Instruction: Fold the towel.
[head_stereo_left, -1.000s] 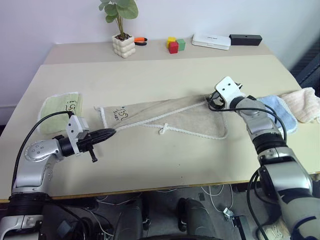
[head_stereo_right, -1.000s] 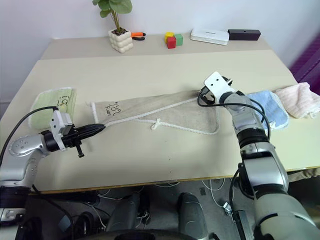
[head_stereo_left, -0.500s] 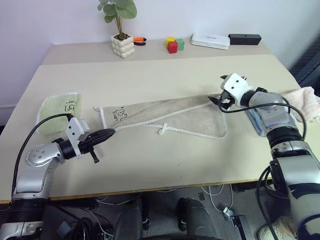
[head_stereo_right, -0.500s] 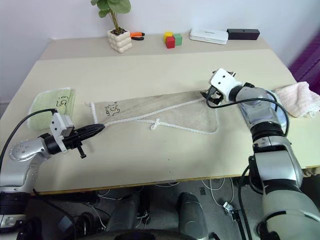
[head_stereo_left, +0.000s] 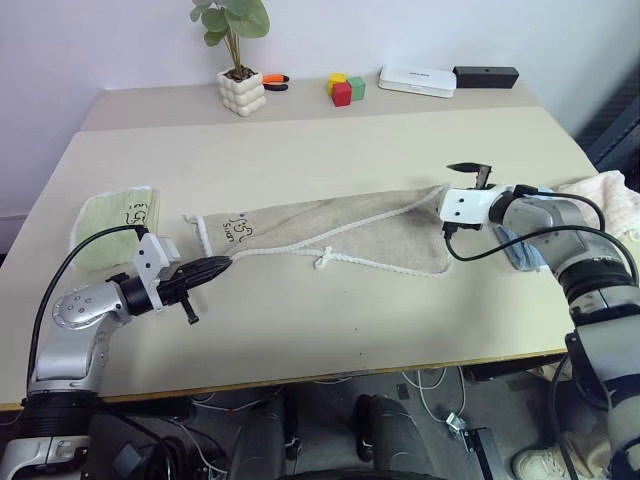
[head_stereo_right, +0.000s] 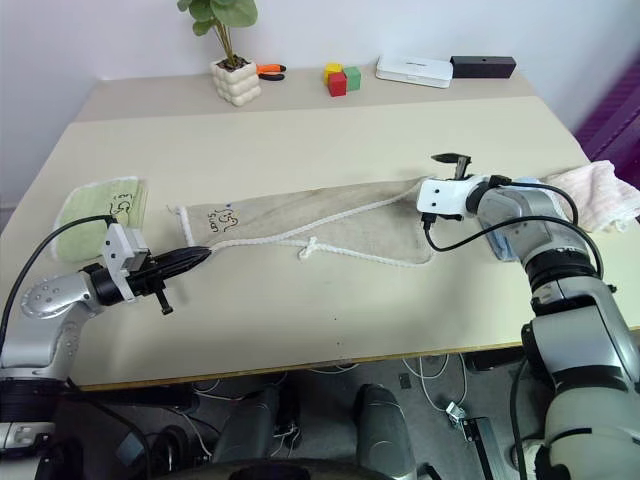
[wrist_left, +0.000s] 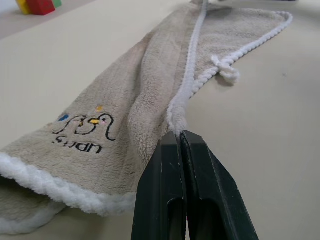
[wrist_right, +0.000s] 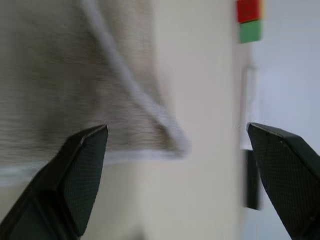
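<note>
On table (head_stereo_left: 330, 310): towel (head_stereo_left: 350, 230) soft, limp, light; grip corded corners. Left end effector (head_stereo_left: 222, 267) pinches its edge; right end effector (head_stereo_left: 463, 189) spread wide.

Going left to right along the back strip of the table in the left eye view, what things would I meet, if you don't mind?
Potted plant → orange-handled tool → colored blocks → white flat box → black box.
</note>
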